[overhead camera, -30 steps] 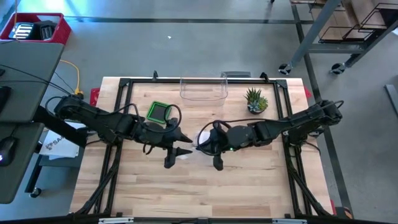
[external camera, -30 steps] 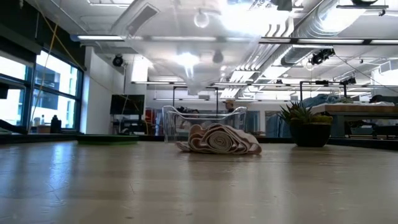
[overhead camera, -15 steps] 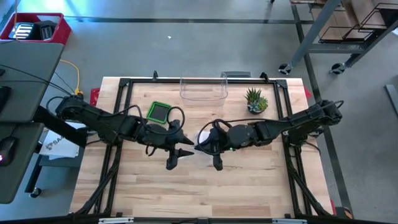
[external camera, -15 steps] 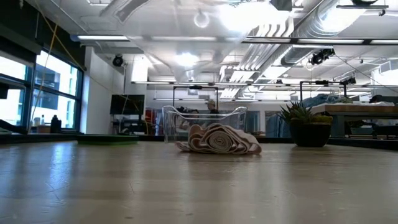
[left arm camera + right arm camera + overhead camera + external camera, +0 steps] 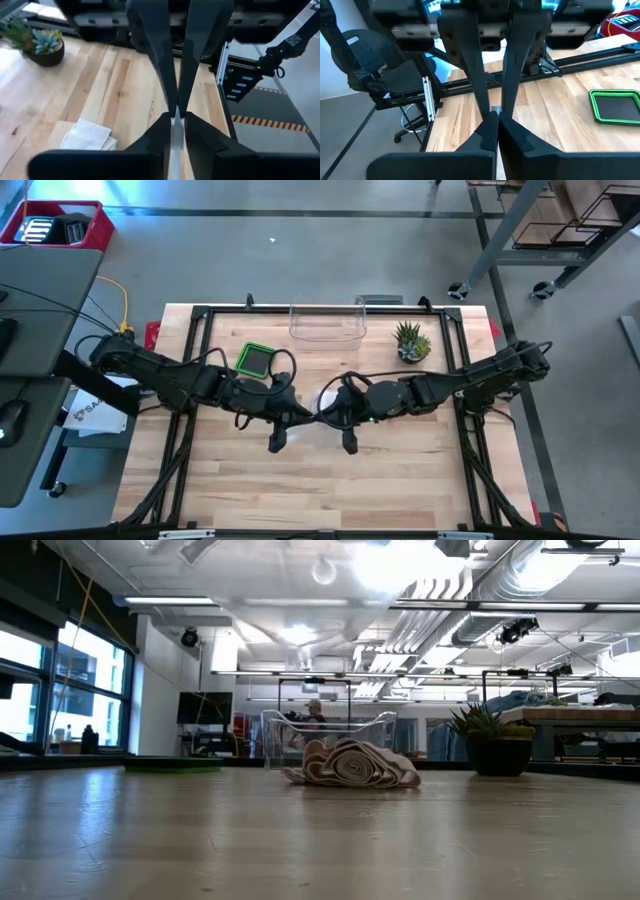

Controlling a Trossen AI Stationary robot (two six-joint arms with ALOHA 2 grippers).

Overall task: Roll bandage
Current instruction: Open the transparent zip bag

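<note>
Cloth is the worry here: the bandage [image 5: 350, 764] lies on the desk [image 5: 400, 480] just in front of the clear tub [image 5: 327, 323], as a loose, lopsided coil with slack folds spilling to either side. Both arms meet over it, on the side away from the tub. The left pincer [image 5: 306, 420] has its fingers drawn almost together, with only a thin pale sliver between the tips; whether that is an edge of the bandage I cannot tell. The right pincer [image 5: 322, 418] is fully shut, tip to tip with the left, and a bit of thin clear film can be seen held in it.

With the tips this close together, my guess is that the two could knock into each other when either one moves. If the left has caught only a single layer, pulling may unwind the coil rather than tighten it. If it has caught nothing, a turn would just drag the heap toward the tub. Slack folds could also wind in crooked.
</note>
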